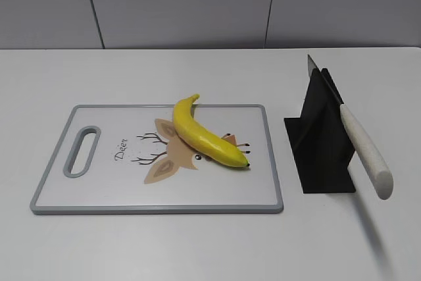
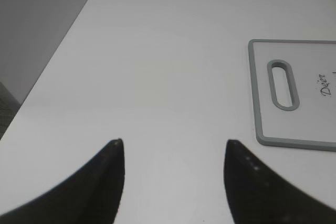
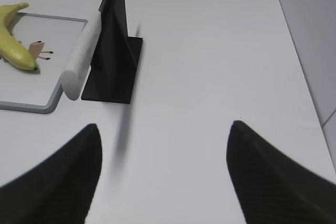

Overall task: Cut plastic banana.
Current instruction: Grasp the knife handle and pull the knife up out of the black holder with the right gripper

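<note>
The plastic banana [image 1: 205, 135] lies on the white, grey-rimmed cutting board [image 1: 59, 162], stem toward the back; it also shows in the right wrist view [image 3: 13, 43]. A knife with a white handle [image 1: 366, 151] rests slanted in a black stand [image 1: 322, 143], handle toward the front; the right wrist view shows handle [image 3: 81, 56] and stand [image 3: 115, 56]. My left gripper [image 2: 173, 142] is open and empty over bare table, left of the board [image 2: 294, 142]. My right gripper [image 3: 164, 125] is open and empty over bare table, to the right and in front of the stand. Neither gripper shows in the exterior view.
The white table [image 1: 197, 248] ends at a grey panelled wall behind. The left wrist view shows the table's left edge [image 2: 52, 61]. The right wrist view shows its right edge [image 3: 302, 66].
</note>
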Motion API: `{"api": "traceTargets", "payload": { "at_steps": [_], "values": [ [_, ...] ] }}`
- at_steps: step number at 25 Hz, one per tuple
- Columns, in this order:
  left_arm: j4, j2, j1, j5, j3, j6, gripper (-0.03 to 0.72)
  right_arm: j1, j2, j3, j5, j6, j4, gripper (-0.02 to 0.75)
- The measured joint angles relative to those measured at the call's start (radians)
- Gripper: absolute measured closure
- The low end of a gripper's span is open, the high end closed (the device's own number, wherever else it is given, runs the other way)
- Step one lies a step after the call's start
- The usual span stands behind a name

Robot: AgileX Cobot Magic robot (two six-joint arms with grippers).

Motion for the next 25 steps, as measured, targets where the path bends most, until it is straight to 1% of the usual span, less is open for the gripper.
{"api": "traceTargets", "payload": {
  "at_steps": [12, 19, 25],
  "values": [
    [0.0, 0.0, 0.0, 0.0, 0.0, 0.0, 0.098, 0.0, 0.019, -0.009, -0.001, -0.001, 0.001, 0.164],
    [0.0, 0.0, 0.0, 0.0, 0.0, 0.0, 0.098, 0.0, 0.221, -0.104, 0.001, -0.001, 0.001, 0.164],
    [0.0, 0.0, 0.0, 0.0, 0.0, 0.0, 0.098, 0.0, 0.458, -0.223, 0.081, -0.002, 0.001, 0.164]
  ]
}}
